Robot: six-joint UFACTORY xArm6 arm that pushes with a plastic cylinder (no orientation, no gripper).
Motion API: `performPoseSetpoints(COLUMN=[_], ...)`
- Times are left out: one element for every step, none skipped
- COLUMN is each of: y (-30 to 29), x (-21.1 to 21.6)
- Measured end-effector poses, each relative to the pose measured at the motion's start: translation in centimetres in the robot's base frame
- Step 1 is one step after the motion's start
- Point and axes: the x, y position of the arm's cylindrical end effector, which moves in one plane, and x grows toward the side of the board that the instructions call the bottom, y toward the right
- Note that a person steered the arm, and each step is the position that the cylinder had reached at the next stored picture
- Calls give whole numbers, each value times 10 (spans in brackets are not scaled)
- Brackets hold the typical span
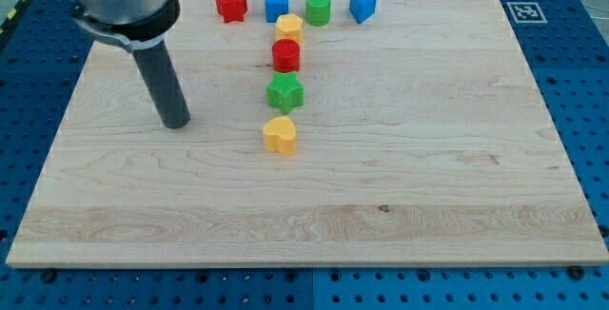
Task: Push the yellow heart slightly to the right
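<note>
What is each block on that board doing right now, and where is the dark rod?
My tip: on the board, left of the yellow heart, apart.
Yellow heart: untouched, at column's bottom.
Green star: above the heart.
Red cylinder, yellow block: touching.

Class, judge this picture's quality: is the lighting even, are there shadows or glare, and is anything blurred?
Camera view: lighting even and soft; faint shadows beneath the yellow heart and my tip; no strong glare on the wooden board; blocks in sharp focus.
</note>
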Motion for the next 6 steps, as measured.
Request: performPoseSetpoints(y=[23, 56, 86, 93, 93, 93], x=[0, 6, 17, 24, 24, 25])
